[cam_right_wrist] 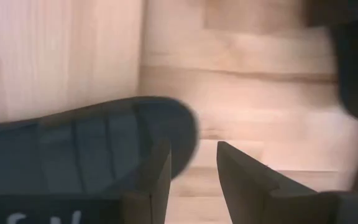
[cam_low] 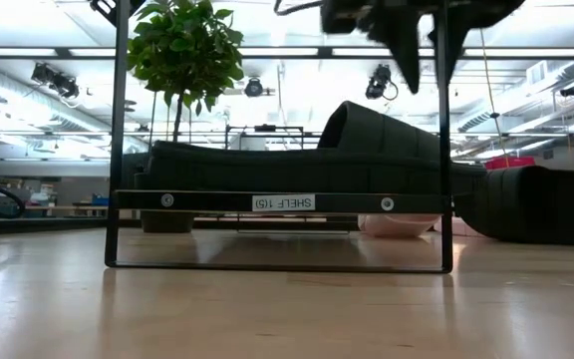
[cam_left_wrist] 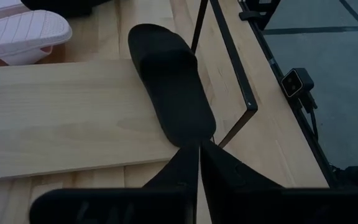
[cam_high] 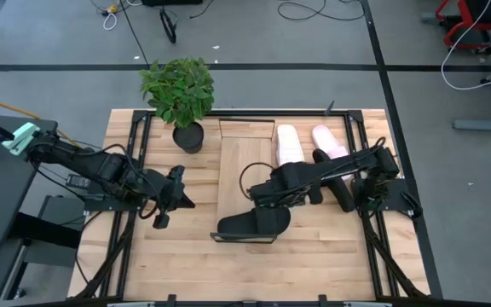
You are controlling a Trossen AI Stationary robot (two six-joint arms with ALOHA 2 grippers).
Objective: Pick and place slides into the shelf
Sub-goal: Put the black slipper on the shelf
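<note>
One black slide lies sole-down across the near end of the shelf, a light plank on a thin black frame; the low view shows this black slide resting on the plank. My right gripper hangs open just above its strap end and stands clear of it in the low view. In the right wrist view the black slide lies beside the open right gripper. Two pale pink slides and a second black slide lie on the table right of the shelf. My left gripper waits shut, left of the shelf.
A potted plant stands at the far left corner of the table, beside the shelf's far end. The shelf's black frame leg rises near the black slide. Bare tabletop lies near of the shelf. My right arm reaches over the second black slide.
</note>
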